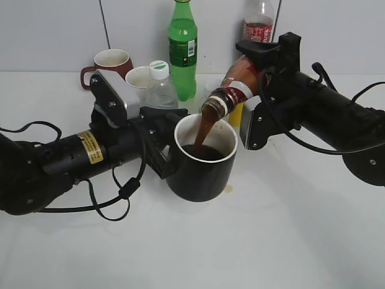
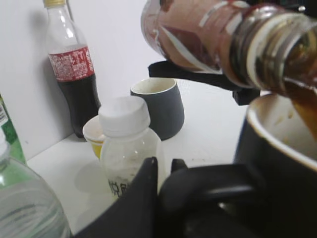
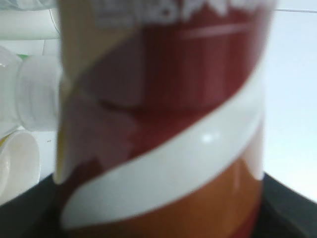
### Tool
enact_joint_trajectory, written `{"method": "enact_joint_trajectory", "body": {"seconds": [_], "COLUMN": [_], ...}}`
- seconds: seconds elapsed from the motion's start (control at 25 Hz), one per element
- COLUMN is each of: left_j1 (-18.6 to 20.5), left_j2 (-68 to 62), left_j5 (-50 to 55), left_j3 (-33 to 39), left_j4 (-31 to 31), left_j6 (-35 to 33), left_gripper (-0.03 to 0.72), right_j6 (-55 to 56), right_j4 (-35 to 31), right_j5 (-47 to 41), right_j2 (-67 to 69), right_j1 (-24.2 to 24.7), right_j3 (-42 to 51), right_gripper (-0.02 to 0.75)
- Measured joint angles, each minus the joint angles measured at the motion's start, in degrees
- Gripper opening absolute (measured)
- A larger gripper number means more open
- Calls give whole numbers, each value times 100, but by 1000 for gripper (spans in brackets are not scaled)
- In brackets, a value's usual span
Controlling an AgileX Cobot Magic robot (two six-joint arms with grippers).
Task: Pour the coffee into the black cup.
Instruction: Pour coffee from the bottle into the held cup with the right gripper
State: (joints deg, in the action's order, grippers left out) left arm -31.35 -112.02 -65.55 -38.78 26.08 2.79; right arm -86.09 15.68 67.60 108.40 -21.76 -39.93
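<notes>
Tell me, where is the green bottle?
In the exterior view the green bottle stands upright at the back of the table by the wall, near the middle, just behind the small clear bottle and left of the tilted coffee bottle.

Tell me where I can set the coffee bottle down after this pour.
Bare table lies in front of the black cup, between both arms. Behind it is crowded: green bottle, clear bottle, red mug and cola bottle.

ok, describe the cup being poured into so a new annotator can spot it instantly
Start at the two arms meeting mid-table: the black cup sits between them, held by the left gripper. The coffee bottle tips over it. It is the only cup with coffee streaming in; the other cups stand back by the wall.
</notes>
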Motion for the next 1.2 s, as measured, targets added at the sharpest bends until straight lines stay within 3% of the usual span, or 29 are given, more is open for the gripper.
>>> {"method": "enact_joint_trajectory", "body": {"seconds": [0.88, 1.2], "left_j1": [0, 0], "left_j2": [7, 7], "left_j5": [20, 25], "left_j3": [1, 1], "left_j4": [-5, -95], "left_j6": [0, 0], "left_gripper": [48, 48], "right_j6": [-12, 999], "right_j4": [0, 0], "right_j5": [18, 24], "right_j2": [0, 0], "right_j1": [0, 0], "right_j3": [-6, -6], "right_gripper": [504, 504]}}
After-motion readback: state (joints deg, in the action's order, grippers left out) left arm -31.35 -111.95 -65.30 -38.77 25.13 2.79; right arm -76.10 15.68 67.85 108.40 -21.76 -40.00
